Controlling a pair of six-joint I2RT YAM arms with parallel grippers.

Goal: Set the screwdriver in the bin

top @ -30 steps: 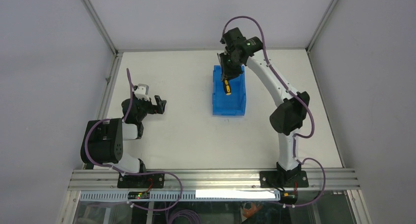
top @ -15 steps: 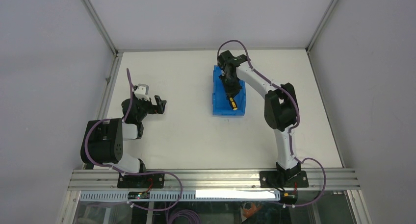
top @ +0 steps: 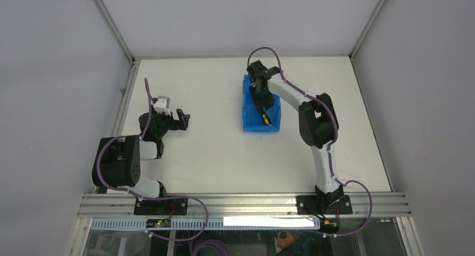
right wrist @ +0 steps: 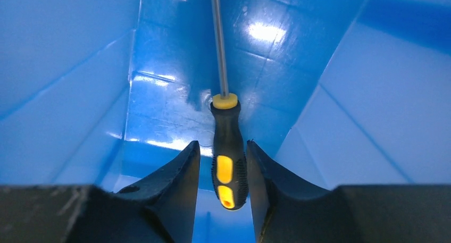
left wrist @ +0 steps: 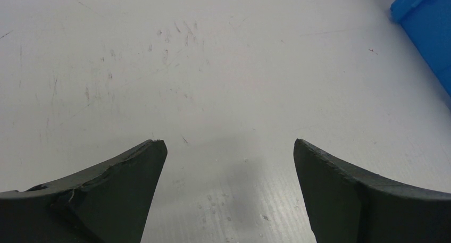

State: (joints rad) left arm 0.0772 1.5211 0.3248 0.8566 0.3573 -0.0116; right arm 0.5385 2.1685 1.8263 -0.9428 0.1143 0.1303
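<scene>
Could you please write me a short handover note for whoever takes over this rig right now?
Left gripper: open, empty, over the table, apart from the bin.
Right gripper: down inside the bin, fingers either side of the screwdriver handle. A gap shows on one side, so I cannot tell whether it grips.
Done: the screwdriver is within the bin walls.
Left: confirm release, then probably lift the right arm clear.
</scene>
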